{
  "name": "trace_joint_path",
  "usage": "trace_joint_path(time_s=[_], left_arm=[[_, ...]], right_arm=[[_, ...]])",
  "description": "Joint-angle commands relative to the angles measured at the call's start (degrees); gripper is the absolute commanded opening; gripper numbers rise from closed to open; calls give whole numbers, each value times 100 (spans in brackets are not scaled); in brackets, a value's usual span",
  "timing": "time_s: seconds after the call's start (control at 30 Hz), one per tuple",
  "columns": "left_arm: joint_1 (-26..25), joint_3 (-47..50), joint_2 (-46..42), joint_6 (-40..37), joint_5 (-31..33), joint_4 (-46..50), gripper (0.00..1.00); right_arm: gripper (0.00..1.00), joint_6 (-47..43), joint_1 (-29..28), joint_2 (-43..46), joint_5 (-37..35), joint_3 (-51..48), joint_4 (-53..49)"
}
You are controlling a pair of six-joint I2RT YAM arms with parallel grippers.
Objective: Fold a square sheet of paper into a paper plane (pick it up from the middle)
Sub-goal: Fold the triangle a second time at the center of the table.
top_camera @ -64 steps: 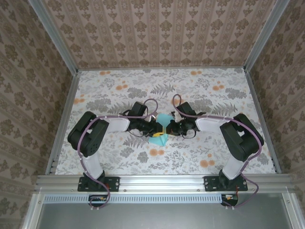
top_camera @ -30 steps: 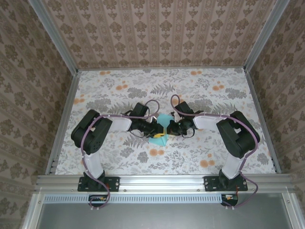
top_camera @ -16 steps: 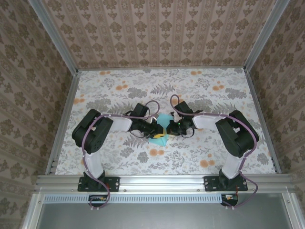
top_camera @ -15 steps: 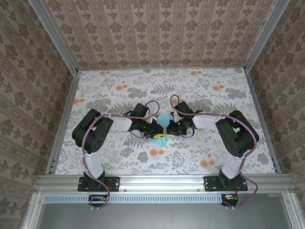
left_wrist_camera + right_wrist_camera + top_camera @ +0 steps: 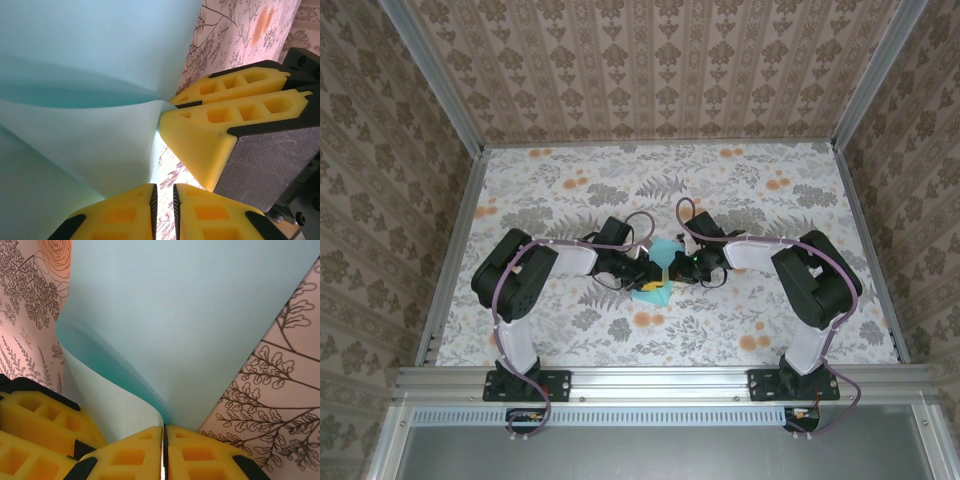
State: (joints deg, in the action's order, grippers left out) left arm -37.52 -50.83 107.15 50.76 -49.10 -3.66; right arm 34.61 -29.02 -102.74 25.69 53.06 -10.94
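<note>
The square sheet of paper [image 5: 666,252] is turquoise and lies bent up at the middle of the table, between the two grippers. My right gripper [image 5: 164,430] is shut on a curled edge of the sheet [image 5: 190,315]. In the left wrist view those right fingertips [image 5: 172,112] pinch the paper [image 5: 90,50] where its fold comes to a point. My left gripper [image 5: 162,189] stands just beside the sheet's edge with a narrow gap between its jaws. Only tablecloth shows through that gap. From above, the left gripper [image 5: 642,272] and right gripper [image 5: 680,266] almost touch.
The floral tablecloth [image 5: 740,200] covers the table inside aluminium rails [image 5: 455,250]. Patterned walls close off the back and both sides. Both arms' elbows [image 5: 510,275] [image 5: 815,280] stick outwards at mid-table.
The right arm has shifted slightly to the left. The paper stays pinched in the right gripper, and the left gripper has barely moved.
</note>
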Motion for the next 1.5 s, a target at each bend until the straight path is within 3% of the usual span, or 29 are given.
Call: trace_joint_path(time_s=[0.0,1.1,1.33,1.47], left_arm=[[-10,-18,86,-68,69,156,18],[-1,47,134,-58,383,494,18],[8,38,183,-24,557,749,17],[16,60,183,19,701,907,16]], right_arm=[[11,-106,10,-106,-37,147,-87],[9,-156,5,-333,-64,234,-138],[13,-3,58,-1,-239,293,-364],[21,117,87,466,-547,227,-480]])
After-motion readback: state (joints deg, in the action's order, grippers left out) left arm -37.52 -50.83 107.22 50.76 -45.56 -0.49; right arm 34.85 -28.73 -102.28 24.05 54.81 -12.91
